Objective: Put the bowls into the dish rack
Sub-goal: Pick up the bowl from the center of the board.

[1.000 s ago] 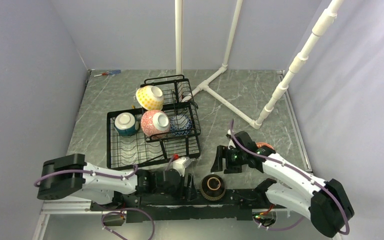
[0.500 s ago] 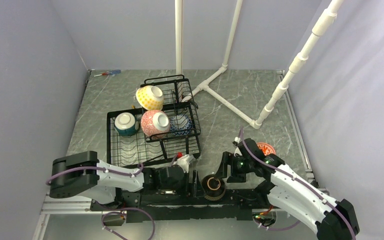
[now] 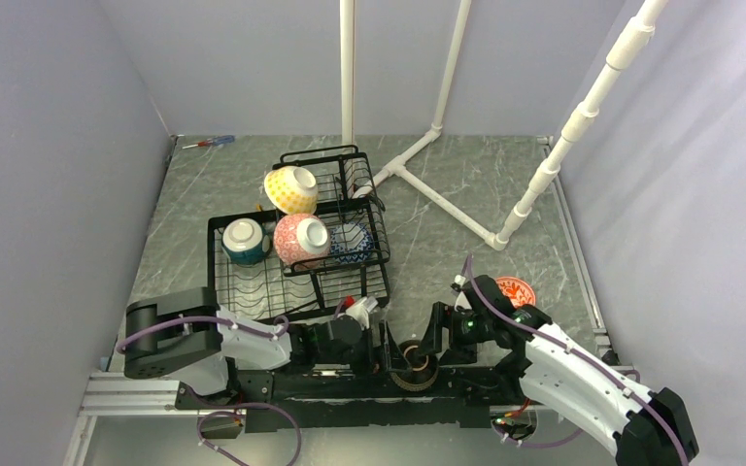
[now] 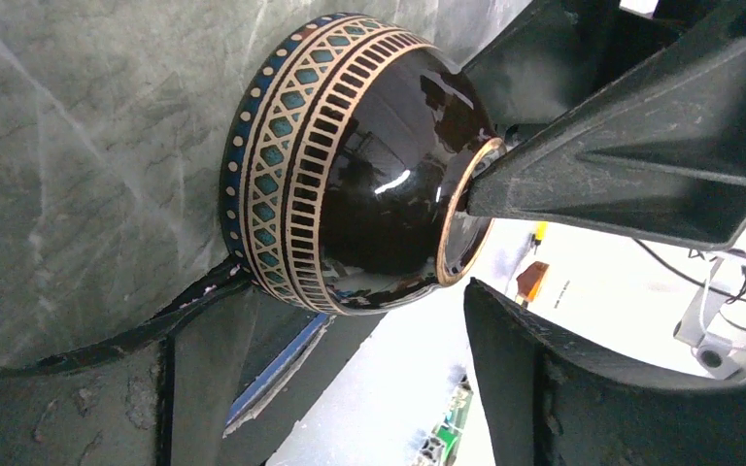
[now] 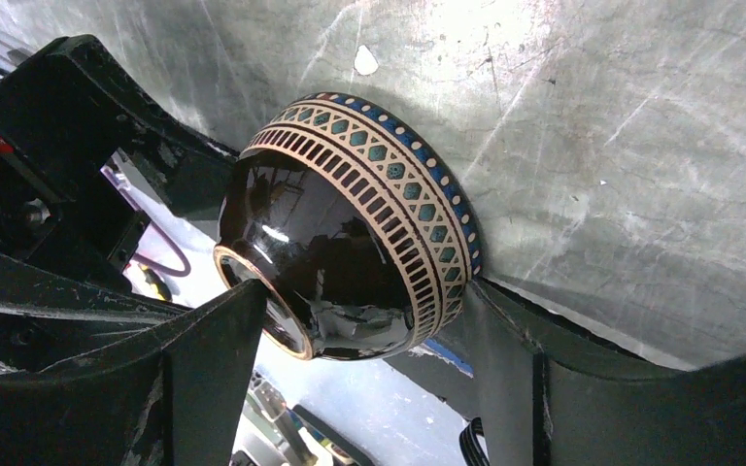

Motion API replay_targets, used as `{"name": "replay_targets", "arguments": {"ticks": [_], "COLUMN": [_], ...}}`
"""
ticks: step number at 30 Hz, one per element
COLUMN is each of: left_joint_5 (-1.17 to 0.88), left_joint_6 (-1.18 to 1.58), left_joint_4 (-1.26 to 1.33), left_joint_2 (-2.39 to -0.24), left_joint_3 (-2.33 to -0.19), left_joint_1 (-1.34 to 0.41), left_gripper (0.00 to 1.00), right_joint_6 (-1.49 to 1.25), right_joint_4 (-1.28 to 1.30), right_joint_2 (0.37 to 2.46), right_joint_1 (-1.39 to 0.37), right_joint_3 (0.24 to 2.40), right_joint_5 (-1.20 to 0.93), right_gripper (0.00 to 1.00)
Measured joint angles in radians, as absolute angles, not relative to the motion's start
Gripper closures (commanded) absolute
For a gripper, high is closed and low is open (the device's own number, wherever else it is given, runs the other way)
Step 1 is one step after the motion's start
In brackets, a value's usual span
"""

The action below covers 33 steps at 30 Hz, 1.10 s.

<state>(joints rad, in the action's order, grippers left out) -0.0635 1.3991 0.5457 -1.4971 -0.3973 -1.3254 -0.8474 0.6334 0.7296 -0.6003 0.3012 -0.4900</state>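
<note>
A dark brown bowl (image 3: 414,357) with a tan and teal patterned band lies upside down at the table's near edge, between both grippers. My right gripper (image 5: 367,291) is closing on the same bowl (image 5: 350,262), one finger on the foot ring and the other at the rim. My left gripper (image 4: 355,282) stands open around this bowl (image 4: 350,175); one finger (image 4: 563,388) is clear of the foot. The black wire dish rack (image 3: 253,296) holds a yellow dotted bowl (image 3: 291,189), a pink patterned bowl (image 3: 301,240), a teal bowl (image 3: 245,241) and a blue-white bowl (image 3: 352,241).
An orange-red patterned bowl (image 3: 517,289) sits on the table beside the right arm. White pipe legs (image 3: 437,199) cross the back right of the table. A screwdriver (image 3: 209,142) lies at the far left corner. Grey walls close in both sides.
The right arm moved in to the brown bowl and is now closing on it. The left arm slid right, and its jaws widened off the bowl.
</note>
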Motion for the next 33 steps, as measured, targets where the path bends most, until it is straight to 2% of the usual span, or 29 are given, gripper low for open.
{"name": "replay_targets", "arguments": {"ticks": [9, 17, 22, 26, 33], "left_joint_5": [-0.023, 0.087, 0.185, 0.217, 0.254], "left_joint_6": [1.554, 1.688, 1.695, 1.694, 1.692], "left_joint_4": [0.475, 0.337, 0.233, 0.209, 0.344], "left_joint_2": [-1.463, -1.409, -1.361, -1.361, -1.36], "left_joint_3": [-0.394, -0.41, -0.424, -0.422, -0.343], "left_joint_1": [-1.323, -1.352, -1.383, -1.386, -1.385], "left_gripper": [0.07, 0.07, 0.09, 0.15, 0.18], "right_joint_6": [-0.86, -0.887, -0.932, -0.954, -0.996], "right_joint_4": [0.538, 0.451, 0.322, 0.253, 0.12], "right_joint_2": [0.738, 0.72, 0.729, 0.756, 0.791], "right_joint_1": [-0.589, -0.586, -0.586, -0.585, -0.572], "right_joint_3": [0.255, 0.207, 0.154, 0.138, 0.109], "right_joint_5": [-0.53, -0.551, -0.582, -0.598, -0.607], "right_gripper": [0.32, 0.36, 0.35, 0.35, 0.35]}}
